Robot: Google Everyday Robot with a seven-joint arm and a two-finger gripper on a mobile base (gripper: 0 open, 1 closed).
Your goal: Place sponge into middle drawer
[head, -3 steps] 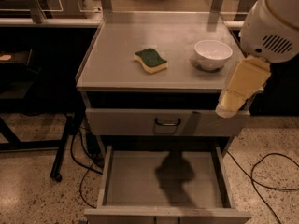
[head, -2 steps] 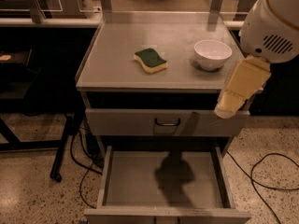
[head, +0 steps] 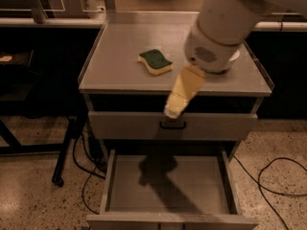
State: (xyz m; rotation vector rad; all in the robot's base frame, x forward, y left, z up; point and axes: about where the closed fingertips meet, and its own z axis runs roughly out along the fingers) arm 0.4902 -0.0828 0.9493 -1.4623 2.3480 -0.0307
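Tool (head: 173, 111), empty, whether open or closed impossible to tell, slants down-left past the tabletop (head: 122, 56) edge near the sponge (head: 156, 61), above the open middle drawer (head: 204, 190).

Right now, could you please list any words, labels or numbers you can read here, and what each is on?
No text can be read: none on the sponge, the cabinet top, the closed drawer or the open drawer.
The gripper, hanging near the closed drawer's handle, bears none either.
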